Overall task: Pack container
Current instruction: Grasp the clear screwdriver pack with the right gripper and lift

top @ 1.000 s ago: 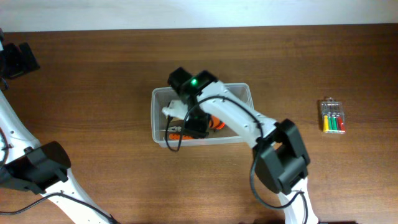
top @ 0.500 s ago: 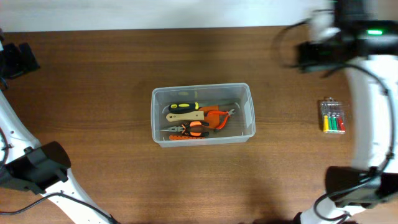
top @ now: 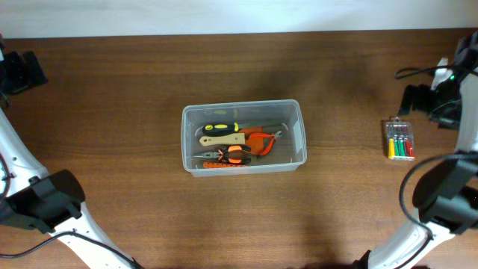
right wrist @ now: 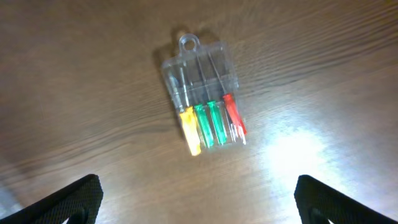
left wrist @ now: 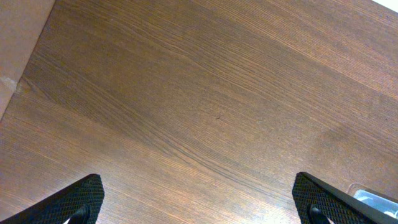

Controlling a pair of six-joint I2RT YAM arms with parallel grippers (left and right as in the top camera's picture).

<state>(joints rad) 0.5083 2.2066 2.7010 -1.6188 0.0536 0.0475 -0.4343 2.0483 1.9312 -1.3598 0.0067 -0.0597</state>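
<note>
Centrally, the container (top: 243,104) sits on the tabletop (top: 112,149), well in from the far edge, with wood showing on every side and hand tools (top: 231,146) inside. The right end effector (right wrist: 199,208), fingers spread wide, hovers over the screwdriver case (right wrist: 203,94), well right of the container. The left end effector (left wrist: 199,208), likewise spread, hangs near the far-left edge, well apart from the container.

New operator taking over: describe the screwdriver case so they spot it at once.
On the wooden table, look right of the clear container at its centre. A small clear case lies alone there. Only it shows yellow, green and red screwdrivers in a row.
</note>
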